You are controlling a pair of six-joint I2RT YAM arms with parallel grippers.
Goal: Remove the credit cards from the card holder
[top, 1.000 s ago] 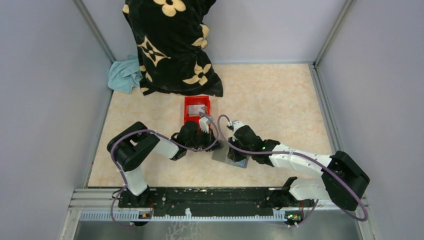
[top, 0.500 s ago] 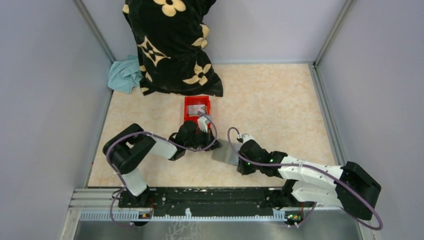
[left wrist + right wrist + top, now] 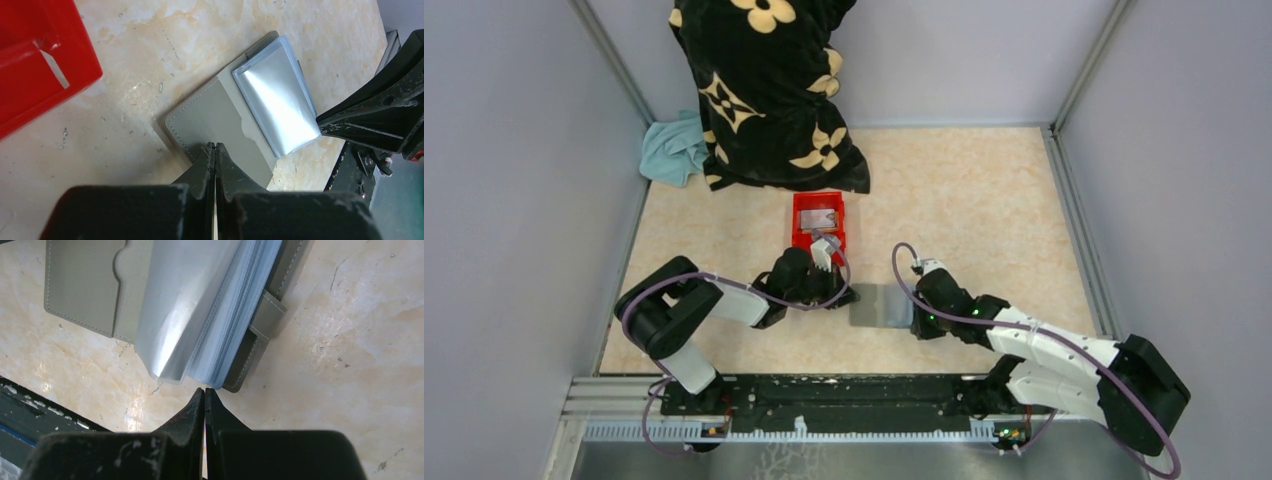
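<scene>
The card holder (image 3: pixel 881 306) lies open on the table, grey, with a fan of clear blue-grey sleeves (image 3: pixel 210 315) on its right half. It also shows in the left wrist view (image 3: pixel 220 120). My left gripper (image 3: pixel 215 146) is shut, its tips resting on the holder's left edge. My right gripper (image 3: pixel 205 389) is shut and empty, its tips just off the loose edge of the sleeves. A silver-grey credit card (image 3: pixel 819 218) lies in the red bin (image 3: pixel 800 228). I cannot tell whether cards sit in the sleeves.
A black blanket with tan flowers (image 3: pixel 764 90) and a light blue cloth (image 3: pixel 672 150) lie at the back left. The red bin's corner (image 3: pixel 35 60) is close beside my left gripper. Grey walls close in the table on three sides.
My right arm has swung from above the holder down to its right edge. The holder has turned a little and lies squarer. My left gripper has shifted slightly toward the near left.
</scene>
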